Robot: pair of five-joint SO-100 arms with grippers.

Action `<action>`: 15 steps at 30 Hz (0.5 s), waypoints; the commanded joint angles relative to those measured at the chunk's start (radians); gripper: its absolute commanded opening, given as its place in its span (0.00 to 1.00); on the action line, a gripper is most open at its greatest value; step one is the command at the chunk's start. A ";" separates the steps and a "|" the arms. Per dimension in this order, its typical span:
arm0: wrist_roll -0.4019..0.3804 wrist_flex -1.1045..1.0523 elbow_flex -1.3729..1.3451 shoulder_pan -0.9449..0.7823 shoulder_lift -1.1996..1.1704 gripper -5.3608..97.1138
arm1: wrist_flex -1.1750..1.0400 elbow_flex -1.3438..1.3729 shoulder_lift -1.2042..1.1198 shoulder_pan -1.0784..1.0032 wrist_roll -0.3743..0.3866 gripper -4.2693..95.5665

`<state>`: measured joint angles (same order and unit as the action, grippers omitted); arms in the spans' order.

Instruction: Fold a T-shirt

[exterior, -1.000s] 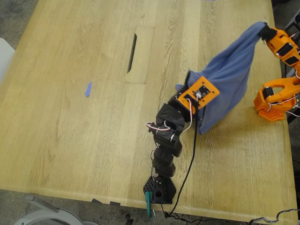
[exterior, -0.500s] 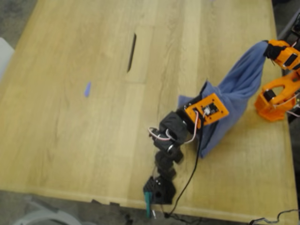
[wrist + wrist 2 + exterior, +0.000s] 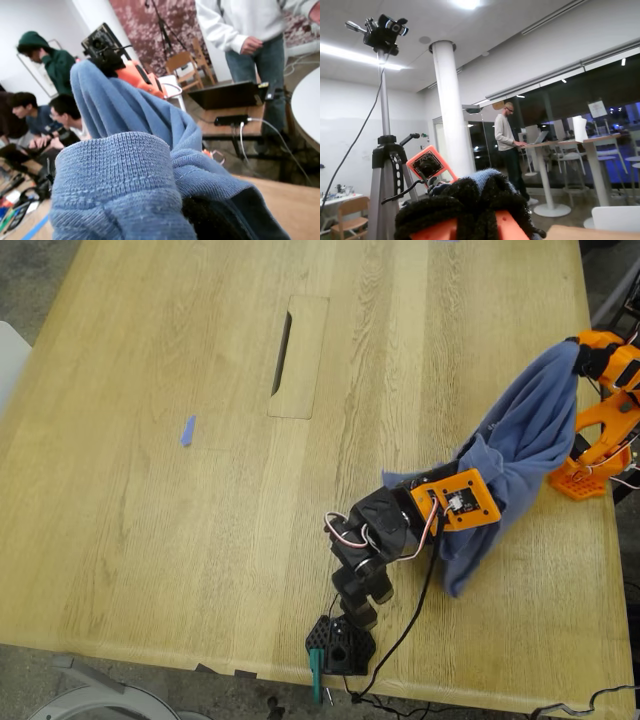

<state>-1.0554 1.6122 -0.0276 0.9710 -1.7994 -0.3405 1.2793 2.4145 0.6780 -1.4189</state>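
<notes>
The blue-purple T-shirt (image 3: 520,430) hangs bunched between my two grippers, lifted above the table near the exterior view's right edge. Its lowest fold (image 3: 462,565) droops to the wood. My first gripper (image 3: 472,472), on the black arm with the orange camera block, is shut on the shirt's lower end. The cloth (image 3: 115,185) wraps over its jaws and hides them. My second gripper (image 3: 582,352), on the orange arm, is shut on the shirt's upper end. Its black padded fingertips (image 3: 465,200) pinch a bit of blue cloth (image 3: 482,176). No print shows.
A small blue strip (image 3: 187,430) lies on the table (image 3: 150,540) at the exterior view's left. A cable slot (image 3: 283,350) is cut into the wood farther back. The orange arm's base (image 3: 590,455) stands at the table's right edge. A tripod (image 3: 385,150) and people show in the wrist views.
The first arm has swung toward the exterior view's right and nearer the front edge, carrying the shirt's lower end. The second gripper has shifted slightly right and down. The shirt hangs more compactly.
</notes>
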 commanded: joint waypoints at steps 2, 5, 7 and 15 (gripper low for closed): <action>-0.037 -0.219 -0.064 0.014 -0.063 0.05 | -0.032 -0.181 -0.081 0.008 -0.008 0.04; -0.034 -0.307 -0.109 0.014 -0.061 0.05 | -0.021 -0.245 -0.130 -0.006 -0.015 0.04; -0.023 -0.314 -0.115 0.014 -0.061 0.05 | 0.008 -0.236 -0.130 -0.020 -0.021 0.04; -0.067 -0.196 -0.126 0.120 -0.064 0.05 | -0.003 -0.155 -0.106 0.044 -0.020 0.04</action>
<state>-1.0968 1.3990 -0.1565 1.0600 -1.8009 -0.3543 1.1137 2.2902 0.7102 -1.4373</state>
